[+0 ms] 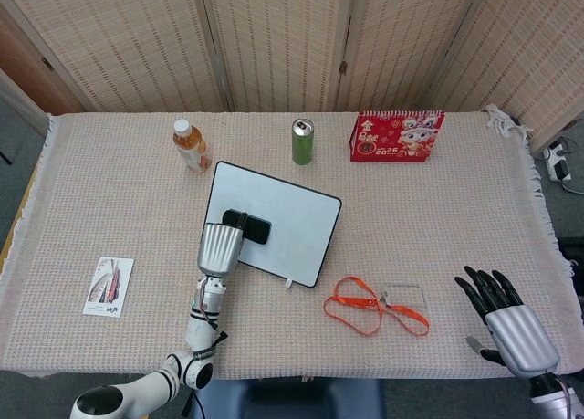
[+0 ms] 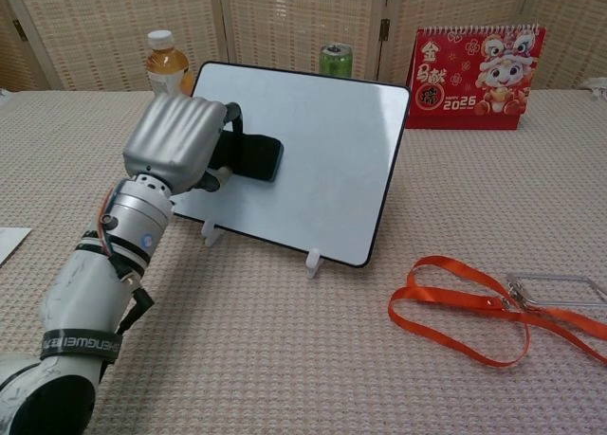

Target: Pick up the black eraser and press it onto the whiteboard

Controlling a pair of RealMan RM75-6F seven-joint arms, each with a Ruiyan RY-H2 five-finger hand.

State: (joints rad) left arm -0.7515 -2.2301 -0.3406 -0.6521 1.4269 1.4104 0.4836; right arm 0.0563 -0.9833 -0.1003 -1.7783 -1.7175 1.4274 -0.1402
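Observation:
The whiteboard (image 1: 283, 223) (image 2: 322, 151) leans back on small white feet in the middle of the table. My left hand (image 1: 219, 246) (image 2: 180, 148) grips the black eraser (image 1: 252, 227) (image 2: 251, 157) and holds it against the board's left part. My right hand (image 1: 507, 323) hovers at the near right corner with fingers spread and nothing in it; the chest view does not show it.
A tea bottle (image 1: 191, 145), a green can (image 1: 302, 141) and a red calendar (image 1: 395, 136) stand behind the board. An orange lanyard with a clear badge holder (image 1: 376, 307) (image 2: 493, 307) lies to its right. A card (image 1: 109, 287) lies at the near left.

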